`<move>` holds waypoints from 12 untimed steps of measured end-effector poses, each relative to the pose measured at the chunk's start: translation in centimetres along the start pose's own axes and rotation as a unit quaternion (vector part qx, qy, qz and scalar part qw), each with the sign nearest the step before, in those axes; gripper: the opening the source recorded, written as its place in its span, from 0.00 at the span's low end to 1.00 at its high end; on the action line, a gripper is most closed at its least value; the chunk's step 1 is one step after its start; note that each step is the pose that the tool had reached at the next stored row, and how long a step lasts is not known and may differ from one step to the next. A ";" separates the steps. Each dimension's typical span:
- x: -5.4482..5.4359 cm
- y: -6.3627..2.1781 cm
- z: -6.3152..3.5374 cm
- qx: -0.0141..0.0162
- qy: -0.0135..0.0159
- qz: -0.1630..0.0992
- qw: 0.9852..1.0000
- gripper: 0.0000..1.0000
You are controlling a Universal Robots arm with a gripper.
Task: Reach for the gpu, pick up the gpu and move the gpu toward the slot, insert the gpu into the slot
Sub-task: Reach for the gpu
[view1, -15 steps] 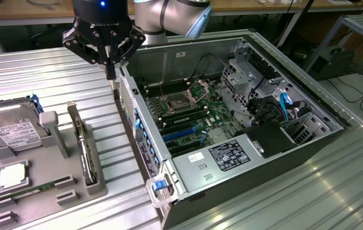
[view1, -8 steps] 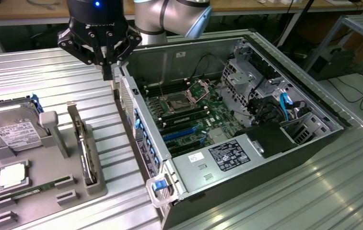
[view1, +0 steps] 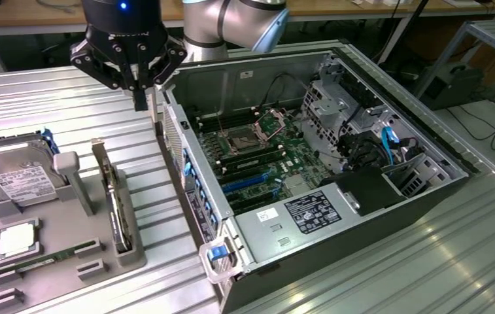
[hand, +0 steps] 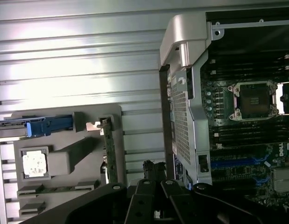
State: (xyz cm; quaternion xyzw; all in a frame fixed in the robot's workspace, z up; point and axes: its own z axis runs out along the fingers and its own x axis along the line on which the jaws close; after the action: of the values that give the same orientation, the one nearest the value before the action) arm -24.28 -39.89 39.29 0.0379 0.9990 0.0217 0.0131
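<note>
Claw (view1: 140, 103) is hanging closed and empty over the counter (view1: 46, 104), beside the computer case (view1: 170, 134). The gpu (view1: 112, 196) is standing on edge in the gray holder (view1: 64, 268). The slot (view1: 249, 183) is lying inside the case.

Hard drive (view1: 16, 176) on grey tray (view1: 64, 229) beside open case (view1: 361, 261).

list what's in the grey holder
Hard drive, processor chip, memory stick, and the gpu standing on edge; its lower edge is hidden in a groove of the holder.

Thin gpu (view1: 112, 196) standing on edge in grey holder (view1: 99, 271); blue slot (view1: 247, 184) on green motherboard (view1: 295, 160).
</note>
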 end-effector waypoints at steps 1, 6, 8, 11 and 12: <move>0.1 -0.01 0.00 0.000 0.000 0.000 1.000 0.11; 0.7 -0.05 -0.01 0.000 0.000 0.000 1.000 0.11; 1.0 -0.07 -0.01 0.000 0.000 0.000 1.000 0.11; 1.7 -0.13 -0.03 0.000 0.000 0.000 1.000 0.11; 1.9 -0.14 -0.03 0.000 0.000 0.000 1.000 0.11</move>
State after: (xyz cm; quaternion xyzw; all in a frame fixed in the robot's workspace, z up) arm -26.17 -39.89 39.27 0.0379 0.9990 0.0217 0.0131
